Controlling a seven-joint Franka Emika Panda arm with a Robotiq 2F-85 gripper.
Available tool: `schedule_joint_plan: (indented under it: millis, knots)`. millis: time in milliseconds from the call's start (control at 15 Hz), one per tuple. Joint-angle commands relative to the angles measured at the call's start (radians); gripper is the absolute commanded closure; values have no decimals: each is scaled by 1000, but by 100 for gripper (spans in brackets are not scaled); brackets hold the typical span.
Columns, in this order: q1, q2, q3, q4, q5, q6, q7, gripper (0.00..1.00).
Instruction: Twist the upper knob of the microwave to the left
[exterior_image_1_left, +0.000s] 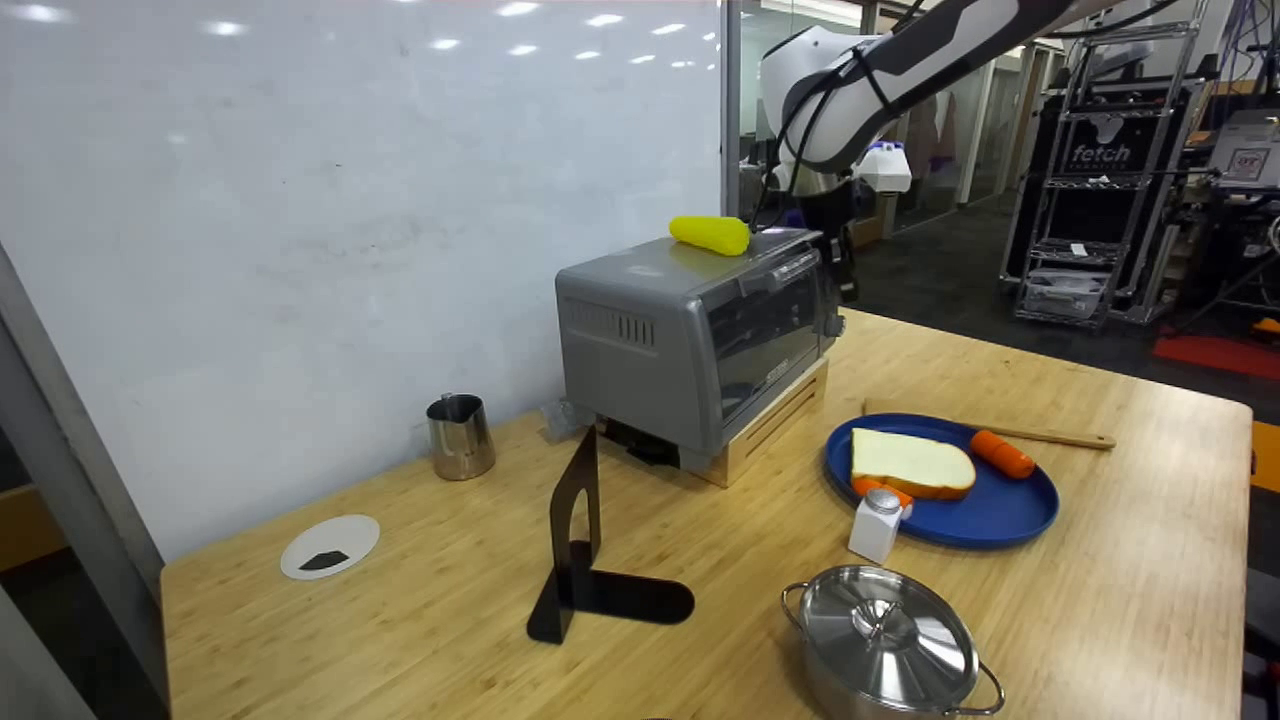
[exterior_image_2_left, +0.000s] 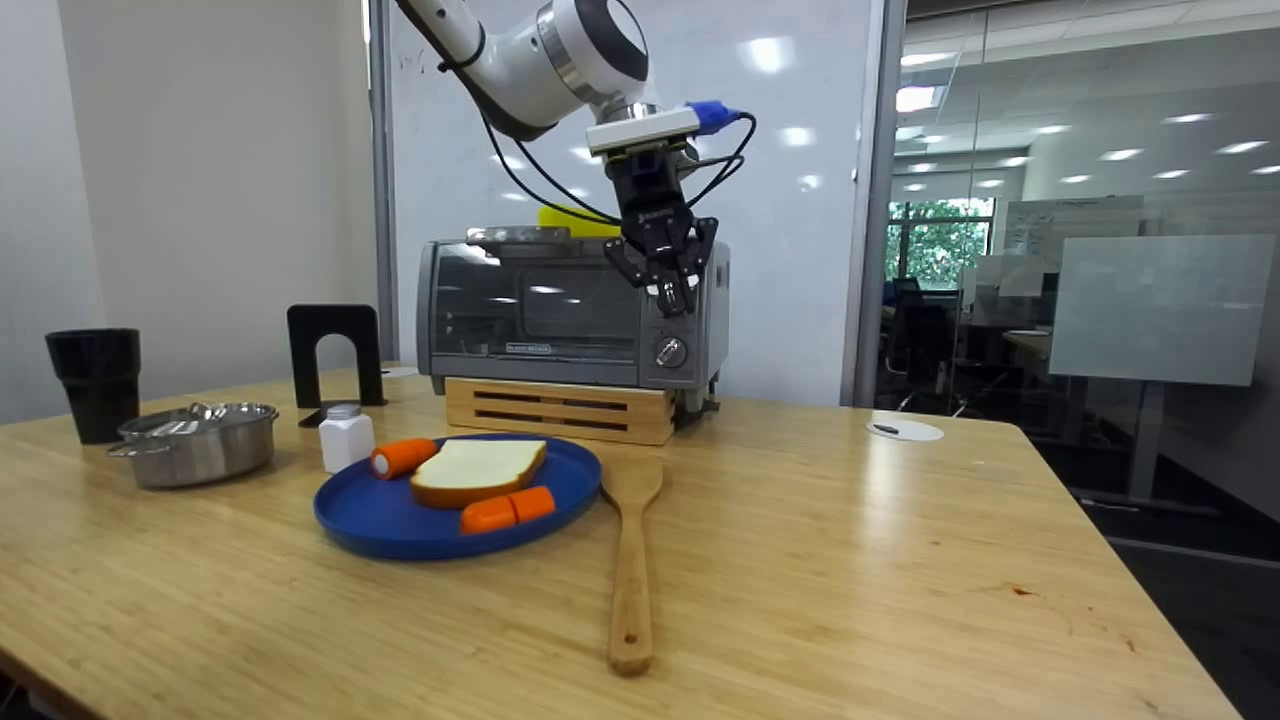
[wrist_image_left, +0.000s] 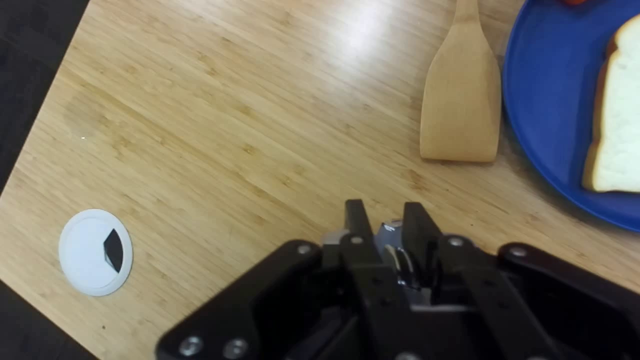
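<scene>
The microwave is a silver-grey box with a dark glass front (exterior_image_1_left: 640, 350), raised on a wooden stand; it also shows in an exterior view (exterior_image_2_left: 560, 310). Its lower knob (exterior_image_2_left: 671, 352) shows on the right-hand control panel. My gripper (exterior_image_2_left: 676, 300) points down in front of that panel, at the upper knob's height, and hides most of the upper knob. In the wrist view my gripper's fingers (wrist_image_left: 385, 202) are drawn close together with a narrow gap. A shiny upper knob (wrist_image_left: 389, 234) fills that gap, partly hidden by the left finger.
A yellow toy (exterior_image_1_left: 710, 235) lies on the microwave's top. In front are a blue plate (exterior_image_2_left: 400, 540) with bread and carrot pieces, a wooden spatula (exterior_image_2_left: 631, 570), a white shaker (exterior_image_2_left: 346, 438) and a steel pot (exterior_image_2_left: 205, 445). A black bookend (exterior_image_1_left: 575, 560) stands at the side.
</scene>
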Motion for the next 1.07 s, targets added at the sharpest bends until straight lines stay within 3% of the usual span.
schedule_joint_plan:
  millis: [0,867,1000]
  knots:
    - [8,-46,-5,-86,-69,96,29,76]
    - [31,-137,-17,-261,-225,280,136,76]
    - [30,-162,-15,-291,-233,290,148,69]
